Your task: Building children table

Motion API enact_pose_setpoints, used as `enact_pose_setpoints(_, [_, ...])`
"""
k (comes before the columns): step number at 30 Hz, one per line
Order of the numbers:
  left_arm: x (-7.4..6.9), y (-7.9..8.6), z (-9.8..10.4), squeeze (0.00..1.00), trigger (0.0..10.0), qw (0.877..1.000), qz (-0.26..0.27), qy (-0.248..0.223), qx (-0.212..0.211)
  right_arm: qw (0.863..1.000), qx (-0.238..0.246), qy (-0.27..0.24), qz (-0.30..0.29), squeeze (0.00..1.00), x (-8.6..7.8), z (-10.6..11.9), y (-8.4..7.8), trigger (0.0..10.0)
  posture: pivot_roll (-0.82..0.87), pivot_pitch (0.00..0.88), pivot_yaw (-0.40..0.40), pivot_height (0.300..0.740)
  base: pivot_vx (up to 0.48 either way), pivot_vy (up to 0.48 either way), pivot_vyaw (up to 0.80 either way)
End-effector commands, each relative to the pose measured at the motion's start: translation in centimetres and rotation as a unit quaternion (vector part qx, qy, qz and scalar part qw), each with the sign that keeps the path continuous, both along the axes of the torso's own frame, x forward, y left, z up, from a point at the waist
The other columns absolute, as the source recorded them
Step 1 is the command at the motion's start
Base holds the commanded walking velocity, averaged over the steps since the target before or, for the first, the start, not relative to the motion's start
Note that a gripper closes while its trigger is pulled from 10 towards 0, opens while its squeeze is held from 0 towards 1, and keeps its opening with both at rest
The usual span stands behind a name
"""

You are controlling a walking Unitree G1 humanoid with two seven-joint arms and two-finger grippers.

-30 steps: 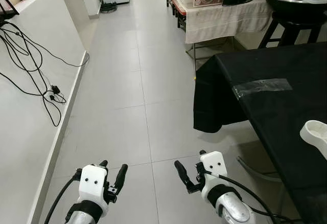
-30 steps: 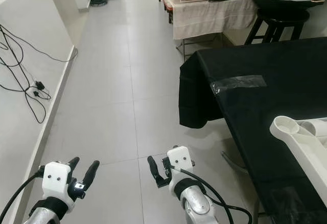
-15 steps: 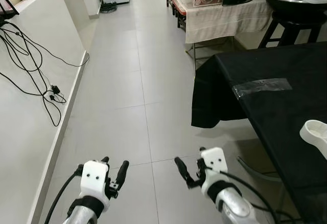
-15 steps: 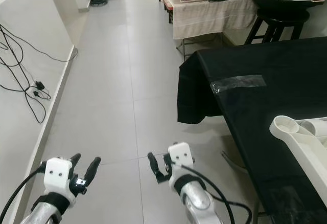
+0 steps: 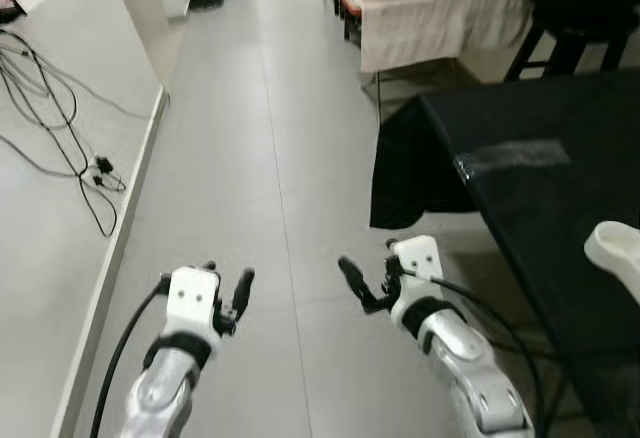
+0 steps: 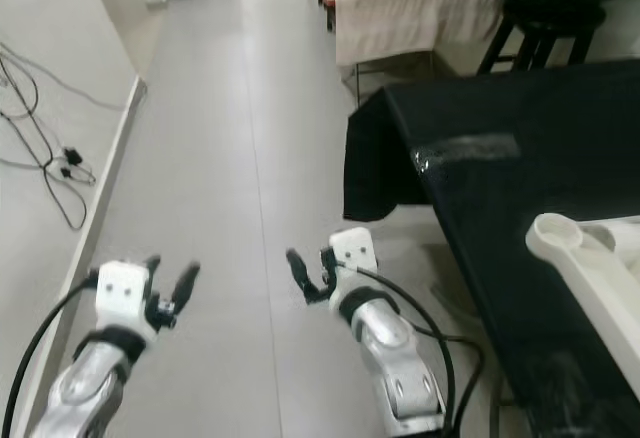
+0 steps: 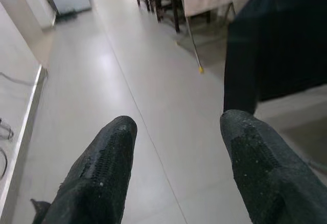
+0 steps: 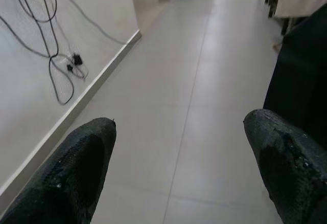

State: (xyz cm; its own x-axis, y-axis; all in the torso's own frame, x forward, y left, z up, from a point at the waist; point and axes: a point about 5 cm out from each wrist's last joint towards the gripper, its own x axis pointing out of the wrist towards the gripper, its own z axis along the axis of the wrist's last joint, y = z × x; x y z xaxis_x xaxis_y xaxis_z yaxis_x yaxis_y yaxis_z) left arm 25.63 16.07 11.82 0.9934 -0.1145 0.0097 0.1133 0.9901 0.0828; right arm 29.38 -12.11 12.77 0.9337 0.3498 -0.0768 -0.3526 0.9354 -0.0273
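Left end effector (image 5: 228, 288) released, empty, black fingers (image 7: 102, 173) spread, over grey tiled floor (image 5: 250, 178). Right end effector (image 5: 365, 283) likewise released, empty, just beside hanging corner of black cloth (image 5: 410, 178). White moulded plastic table part (image 6: 590, 278) lies on black-draped tabletop (image 6: 520, 188), well apart to right. Black cables (image 5: 60, 128) trail along wall at left. Risk: right arm snagging draped cloth while approaching, dragging part off edge.
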Motion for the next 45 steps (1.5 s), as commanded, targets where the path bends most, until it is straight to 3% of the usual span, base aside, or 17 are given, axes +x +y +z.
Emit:
enact_pose_setpoints(1, [-0.3, 0.8, -0.9, 0.0, 10.0, 1.0, 0.009, 0.019, 0.021, 1.0, -0.002, 0.018, 0.005, 0.0, -0.3, -1.0, 0.1, 10.0, -0.08, 0.081, 0.039, 0.74, 0.0, 0.0, 0.0])
enact_pose_setpoints(8, [-2.7, 1.3, -1.7, 0.0, 10.0, 0.998, -0.001, 0.044, 0.034, 0.999, 0.016, 0.031, 0.015, 0.0, -2.3, -1.2, 0.9, 10.0, -0.06, 0.148, 0.065, 0.74, 0.0, 0.0, 0.0])
enact_pose_setpoints(9, [-3.6, 1.5, -2.0, 0.0, 10.0, 0.998, -0.01, 0.055, 0.029, 0.999, 0.016, 0.033, 0.024, 0.0, -3.3, -1.5, 1.4, 10.0, -0.05, 0.177, 0.078, 0.74, 0.0, 0.0, 0.0])
enact_pose_setpoints(17, [-6.7, 2.4, -3.6, 0.0, 10.0, 0.994, -0.014, 0.105, 0.015, 0.998, 0.017, 0.049, 0.026, 0.0, -7.0, -3.2, 2.5, 10.0, -0.05, 0.226, 0.125, 0.74, 0.0, 0.0, 0.0])
enact_pose_setpoints(32, [-7.3, 2.2, -4.5, 0.0, 10.0, 0.991, -0.047, 0.121, -0.019, 0.997, 0.015, 0.076, 0.023, 0.0, -9.3, -4.2, 2.2, 10.0, -0.09, 0.228, 0.124, 0.74, 0.0, 0.0, 0.0])
enact_pose_setpoints(38, [-7.4, 2.1, -4.4, 0.0, 10.0, 0.992, -0.048, 0.118, -0.017, 0.997, 0.013, 0.075, 0.019, 0.0, -9.4, -4.2, 2.0, 10.0, -0.08, 0.226, 0.117, 0.74, 0.0, 0.0, 0.0])
enact_pose_setpoints(45, [-5.9, 1.7, -3.5, 0.0, 10.0, 0.996, -0.037, 0.082, -0.014, 0.998, 0.009, 0.066, 0.013, 0.0, -7.9, -4.0, 1.5, 10.0, -0.06, 0.187, 0.099, 0.74, 0.0, 0.0, 0.0])
